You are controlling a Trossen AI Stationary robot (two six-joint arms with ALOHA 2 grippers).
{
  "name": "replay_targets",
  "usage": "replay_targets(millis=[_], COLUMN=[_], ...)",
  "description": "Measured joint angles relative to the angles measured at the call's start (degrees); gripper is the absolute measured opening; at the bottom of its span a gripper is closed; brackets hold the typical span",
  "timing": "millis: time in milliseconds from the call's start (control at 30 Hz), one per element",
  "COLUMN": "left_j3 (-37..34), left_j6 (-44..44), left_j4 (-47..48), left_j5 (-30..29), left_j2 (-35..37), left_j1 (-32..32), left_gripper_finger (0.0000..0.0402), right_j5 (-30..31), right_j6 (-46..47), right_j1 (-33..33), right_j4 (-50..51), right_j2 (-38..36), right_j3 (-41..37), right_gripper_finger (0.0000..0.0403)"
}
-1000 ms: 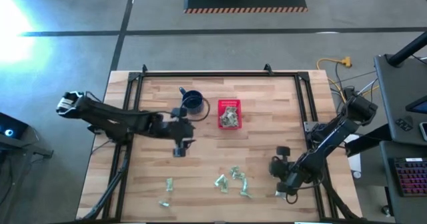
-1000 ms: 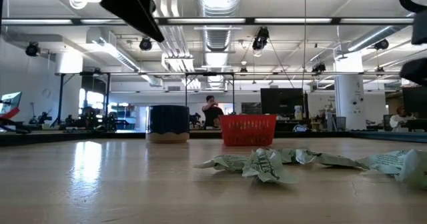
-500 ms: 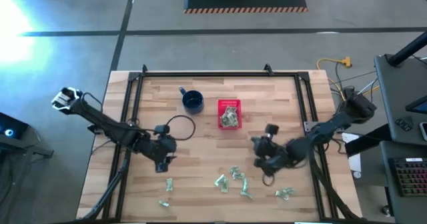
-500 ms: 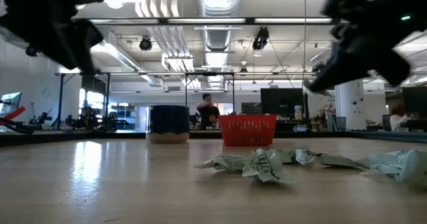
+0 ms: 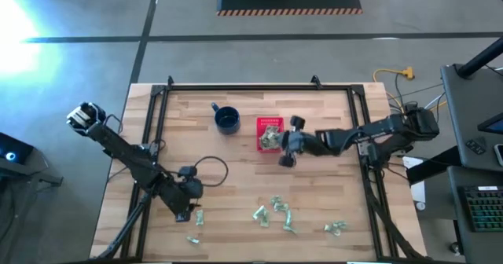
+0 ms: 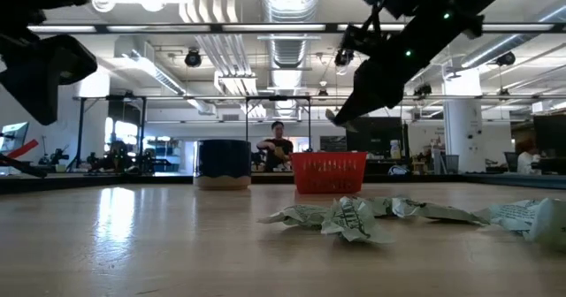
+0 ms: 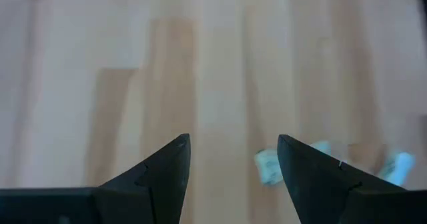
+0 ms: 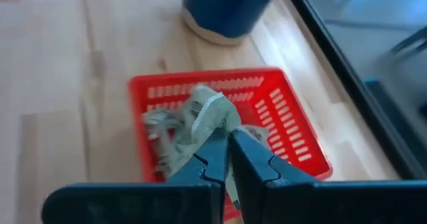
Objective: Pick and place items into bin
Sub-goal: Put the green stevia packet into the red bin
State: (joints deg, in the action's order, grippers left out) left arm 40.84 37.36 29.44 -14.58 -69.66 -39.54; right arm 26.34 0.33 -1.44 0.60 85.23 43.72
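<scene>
Pinching a crumpled pale green wrapper [image 8: 208, 117] between closed fingers, the right gripper [image 8: 228, 143] hangs just above the red basket [image 8: 300, 141], which already holds several wrappers. From overhead, that basket [image 5: 258, 124] sits near table centre with the dark blue mug [image 5: 227, 120] at its 9 o'clock. The left gripper [image 7: 233, 159] hovers with fingers half open over bare wood, a wrapper [image 7: 267, 167] beside one finger. Loose wrappers [image 5: 277, 211] lie scattered at the basket's 6 o'clock, well apart from it.
</scene>
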Motion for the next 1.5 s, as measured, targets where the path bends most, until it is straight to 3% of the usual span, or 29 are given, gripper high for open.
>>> replay_targets(millis=[167,533,867,1133,1333,1433,1500], left_j3=[0.0,1.8,2.2,2.2,2.0,2.2,2.4], left_j6=[-0.1,1.3,0.0,-0.8,-3.0,-6.5,-8.6], left_j4=[-4.4,-5.0,-8.4,-10.3,-9.4,-9.1,-9.5], left_j5=[0.1,5.9,7.6,6.6,4.6,1.2,-3.2], left_j2=[-3.6,-11.6,-16.7,-20.4,-19.6,-18.5,-17.5], left_j1=[-2.0,-3.0,-5.2,-5.2,-5.1,-4.2,-3.1], left_gripper_finger=[0.0208,0.0208,0.0195,0.0138,0.0053,0.001,0.0008], right_j5=[-6.8,-7.0,-7.0,-7.2,-7.4,-7.4,-7.4], right_j6=[-0.6,-5.4,-6.3,-5.2,-5.3,-5.5,-5.6], right_j1=[5.7,7.4,7.4,7.3,6.8,6.0,5.1], right_j4=[-0.1,-3.7,-5.5,-5.5,-5.5,-5.0,-3.5], right_j2=[0.0,-0.1,-0.2,-0.2,-0.3,-0.7,-1.4], right_j3=[0.0,0.0,0.0,0.0,0.0,0.0,0.0], right_gripper_finger=[0.0039,0.0161,0.0187,0.0187,0.0187,0.0187,0.0187])
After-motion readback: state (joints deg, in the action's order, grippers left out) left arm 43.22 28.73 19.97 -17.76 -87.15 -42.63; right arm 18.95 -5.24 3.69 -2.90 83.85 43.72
